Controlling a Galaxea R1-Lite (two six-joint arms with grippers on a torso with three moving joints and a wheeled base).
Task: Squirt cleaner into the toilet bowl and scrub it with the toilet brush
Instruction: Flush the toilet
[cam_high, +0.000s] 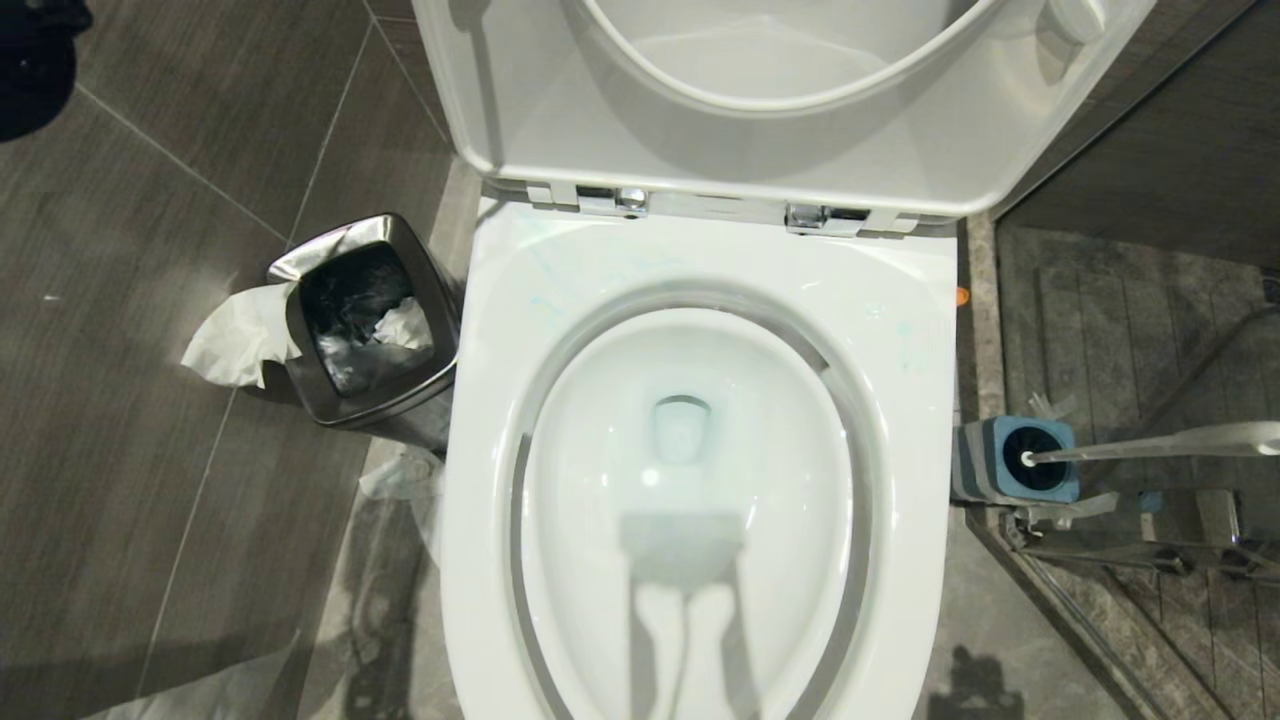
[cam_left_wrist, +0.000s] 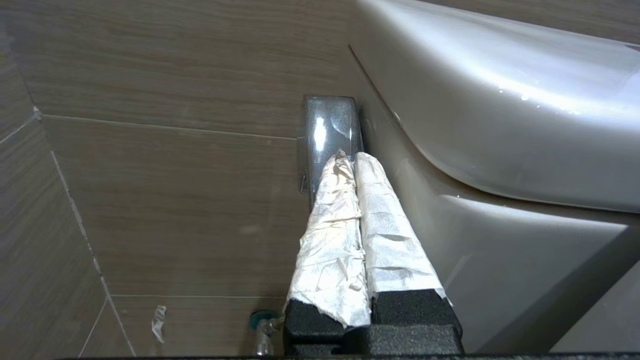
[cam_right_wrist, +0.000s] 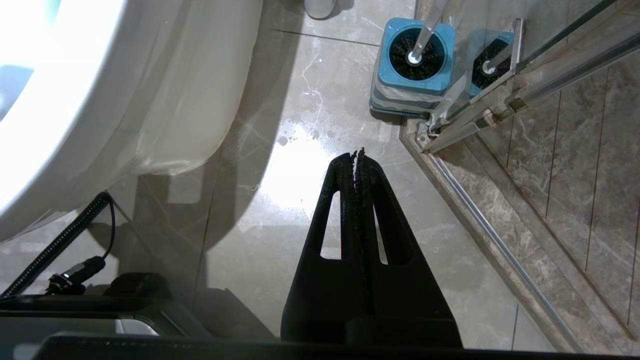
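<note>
The toilet bowl (cam_high: 905, 330) fills the middle of the head view, its seat and lid raised against the tank. The toilet brush (cam_high: 1150, 443) stands bristles-down in a blue-and-grey holder (cam_high: 985, 462) on the floor to the bowl's right. A dark part of my left arm shows at the head view's top left corner. My left gripper (cam_left_wrist: 348, 156), its fingers wrapped in white paper, is shut and empty, raised beside the toilet's tank. My right gripper (cam_right_wrist: 357, 155) is shut and empty above the floor, short of the toilet brush (cam_right_wrist: 422, 35). The cleaner is out of view.
A small steel bin (cam_high: 365, 320) with a black liner and crumpled tissue stands left of the toilet; the tank's chrome flush lever lies just ahead of the left fingertips. A glass shower door with a metal frame (cam_right_wrist: 480, 120) borders the holder (cam_right_wrist: 412, 85). Cables (cam_right_wrist: 65, 240) hang near the toilet base.
</note>
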